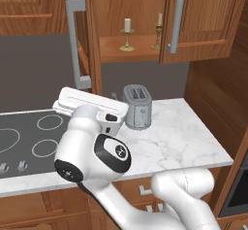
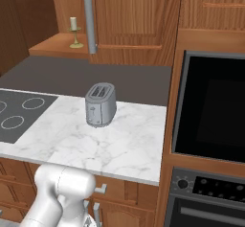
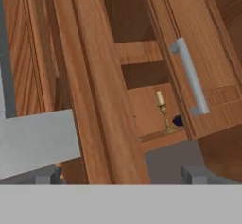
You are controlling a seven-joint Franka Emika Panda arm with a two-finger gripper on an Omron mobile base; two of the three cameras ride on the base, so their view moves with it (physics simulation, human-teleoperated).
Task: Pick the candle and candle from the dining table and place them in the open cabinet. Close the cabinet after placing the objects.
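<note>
Open cabinet [image 1: 145,49], thick candle [image 1: 127,34] and thin candle [image 1: 158,30] on its shelf, claw [image 3: 120,176] released, empty

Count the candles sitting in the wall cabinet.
2. A thick cream candle stands left on the cabinet shelf; a thin candle stands right, partly behind the door. More could hide behind the doors.

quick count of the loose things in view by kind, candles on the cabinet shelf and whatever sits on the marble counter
candlesticks with candles: 2, the thick cream candle and the thin tapered candle, both upright on the cabinet shelf
toasters: 1, the grey toaster on the marble counter
total: 3
</note>
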